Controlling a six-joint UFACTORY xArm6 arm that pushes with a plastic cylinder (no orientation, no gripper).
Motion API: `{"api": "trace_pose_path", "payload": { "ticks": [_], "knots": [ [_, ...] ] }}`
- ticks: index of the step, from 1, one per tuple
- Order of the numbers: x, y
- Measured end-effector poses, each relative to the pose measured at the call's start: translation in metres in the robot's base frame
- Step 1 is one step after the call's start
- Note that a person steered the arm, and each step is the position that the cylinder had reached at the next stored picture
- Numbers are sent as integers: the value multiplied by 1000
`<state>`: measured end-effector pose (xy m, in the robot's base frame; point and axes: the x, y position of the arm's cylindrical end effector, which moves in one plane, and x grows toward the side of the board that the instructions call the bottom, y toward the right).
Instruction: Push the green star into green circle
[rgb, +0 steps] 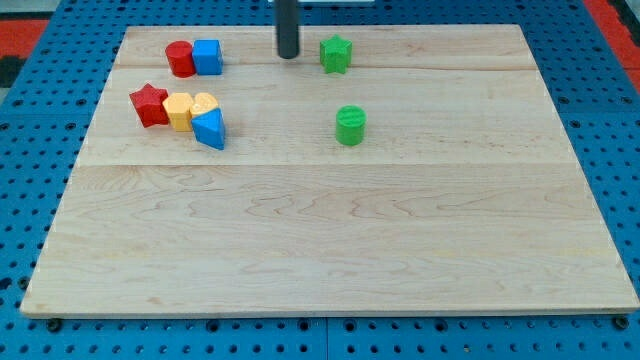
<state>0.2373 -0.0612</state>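
The green star (336, 54) lies near the view's top, a little right of centre. The green circle (351, 126) stands below it, about seventy pixels toward the view's bottom and slightly right. My tip (288, 55) rests on the board just left of the green star, with a small gap between them. The rod rises straight up out of the view's top.
A red cylinder (180, 59) and a blue cube (207, 56) sit together at the top left. Below them a red star (149, 104), a yellow block (179, 110), a yellow heart (204, 104) and a blue block (210, 129) cluster. The wooden board (330, 250) lies on blue pegboard.
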Motion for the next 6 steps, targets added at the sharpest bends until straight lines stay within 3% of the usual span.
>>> {"api": "trace_pose_path", "payload": {
  "ticks": [1,2,4,6],
  "knots": [
    [-22,9],
    [-14,60],
    [54,57],
    [1,69]
  ]
}}
